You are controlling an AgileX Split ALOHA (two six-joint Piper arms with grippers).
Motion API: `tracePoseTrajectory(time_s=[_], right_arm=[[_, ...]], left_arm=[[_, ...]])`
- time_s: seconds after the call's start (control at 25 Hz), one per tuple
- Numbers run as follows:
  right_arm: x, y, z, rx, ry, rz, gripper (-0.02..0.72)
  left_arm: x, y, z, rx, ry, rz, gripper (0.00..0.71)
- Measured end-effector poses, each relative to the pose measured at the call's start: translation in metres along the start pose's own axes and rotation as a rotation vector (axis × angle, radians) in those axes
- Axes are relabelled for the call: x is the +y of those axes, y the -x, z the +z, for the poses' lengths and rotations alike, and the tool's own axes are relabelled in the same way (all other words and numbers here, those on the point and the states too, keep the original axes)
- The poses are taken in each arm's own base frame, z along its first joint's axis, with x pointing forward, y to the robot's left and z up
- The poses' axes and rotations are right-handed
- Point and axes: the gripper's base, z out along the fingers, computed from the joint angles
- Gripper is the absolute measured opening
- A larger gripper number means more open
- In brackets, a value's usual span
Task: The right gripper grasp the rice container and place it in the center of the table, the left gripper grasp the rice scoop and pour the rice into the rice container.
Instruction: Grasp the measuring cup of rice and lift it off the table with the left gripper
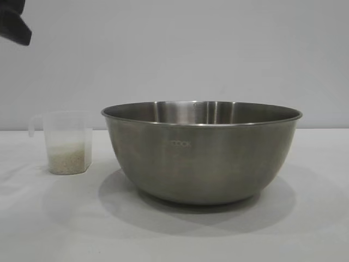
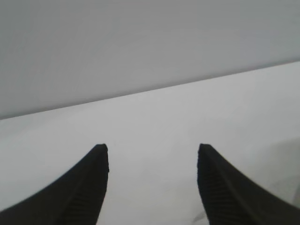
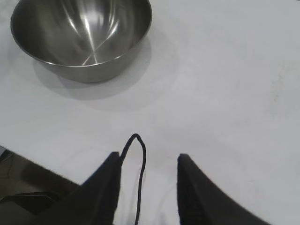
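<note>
The steel rice container (image 1: 202, 150) stands upright and empty on the white table (image 1: 305, 229), at the middle of the exterior view. The clear plastic rice scoop (image 1: 66, 142) stands to its left with its handle pointing left; off-white rice (image 1: 67, 157) fills its lower part. My left gripper (image 2: 152, 150) is open and empty over bare table; only a black part of it (image 1: 13, 22) shows at the exterior view's top left corner. My right gripper (image 3: 147, 157) is open and empty, well away from the container (image 3: 82, 35). A black cable (image 3: 139, 168) loops between its fingers.
A plain grey wall (image 1: 180, 49) stands behind the table. The table's edge, with dark floor beyond it (image 3: 28, 180), shows beside the right gripper in the right wrist view.
</note>
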Motion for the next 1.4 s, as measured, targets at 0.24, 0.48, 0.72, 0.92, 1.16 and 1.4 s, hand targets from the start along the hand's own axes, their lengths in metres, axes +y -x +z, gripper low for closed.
tracePoseTrajectory(time_s=[0.24,0.48,0.72,0.92,1.16,1.4], right_arm=[[0.000,0.000,0.000,0.000,0.000,0.000,0.228],[0.000,0.000,0.000,0.000,0.000,0.000,0.228],[0.000,0.000,0.000,0.000,0.000,0.000,0.228],[0.000,0.000,0.000,0.000,0.000,0.000,0.228],[0.000,0.000,0.000,0.000,0.000,0.000,0.228],[0.000,0.000,0.000,0.000,0.000,0.000,0.228]], left_arm=[[-0.001,-0.032,-0.005,-0.026,0.000,0.010,0.364],[-0.004,-0.056,0.005,0.000,-0.025,0.008,0.364],[-0.008,-0.077,0.007,0.071,-0.060,0.016,0.364],[-0.009,-0.093,0.010,0.136,-0.072,0.020,0.364],[-0.009,-0.108,0.012,0.196,-0.074,0.019,0.364],[-0.010,-0.113,0.023,0.202,-0.074,0.019,0.364]])
